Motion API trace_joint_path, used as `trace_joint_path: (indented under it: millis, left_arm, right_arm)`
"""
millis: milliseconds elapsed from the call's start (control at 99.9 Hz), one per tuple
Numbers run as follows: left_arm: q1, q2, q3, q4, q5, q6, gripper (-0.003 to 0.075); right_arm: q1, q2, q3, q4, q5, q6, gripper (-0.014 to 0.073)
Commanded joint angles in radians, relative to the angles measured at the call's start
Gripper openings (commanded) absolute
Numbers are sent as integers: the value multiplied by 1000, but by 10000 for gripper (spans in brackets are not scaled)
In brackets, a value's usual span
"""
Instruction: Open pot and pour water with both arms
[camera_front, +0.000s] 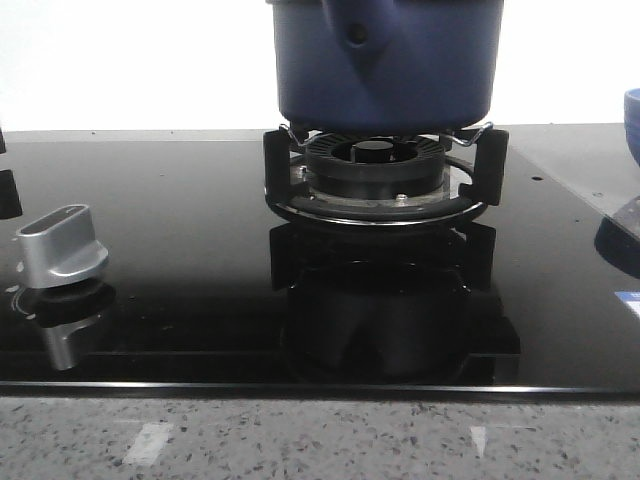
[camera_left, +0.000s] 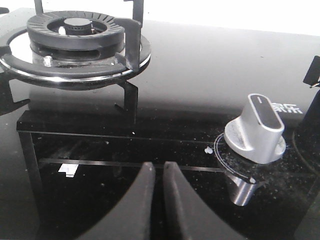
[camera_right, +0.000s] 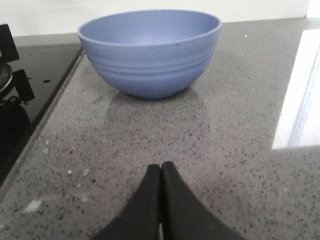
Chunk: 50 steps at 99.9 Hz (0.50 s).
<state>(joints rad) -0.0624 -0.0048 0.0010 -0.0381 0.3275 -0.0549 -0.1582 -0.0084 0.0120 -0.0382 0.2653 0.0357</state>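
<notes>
The dark navy-blue pot (camera_front: 385, 60) stands on the gas burner (camera_front: 378, 170) at the back middle of the black glass hob. Its pointed handle mount and rivet hole face me, and its top is cut off by the frame, so I cannot see a lid. My left gripper (camera_left: 158, 167) is shut and empty, low over the hob glass, between the burner (camera_left: 75, 35) and the silver knob (camera_left: 257, 130). My right gripper (camera_right: 160, 167) is shut and empty over the speckled counter, in front of a blue bowl (camera_right: 150, 50). Neither gripper shows in the front view.
The silver knob (camera_front: 62, 245) sits at the hob's left. The blue bowl (camera_front: 632, 120) is at the far right edge on the grey stone counter (camera_right: 240, 150). Black pot-support prongs (camera_front: 493, 160) stick up around the burner. The hob's front edge (camera_front: 320, 388) borders the counter.
</notes>
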Motion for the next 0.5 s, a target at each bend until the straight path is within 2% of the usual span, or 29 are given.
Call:
trace_joint_path:
  millis: [0,170,490]
  left_arm:
    - [3,-25,32,-14,-44,-8,-20]
    - [3,-25,32,-14,-44,-8,-20]
    - [3,-25,32,-14,-44,-8,-20]
  right_arm:
    - [-7,-20,26,-2,-36,5,-74]
    - [-7,-20,26,-2,50,5,-74]
    - [-7,-20,26,2,48,5,-74]
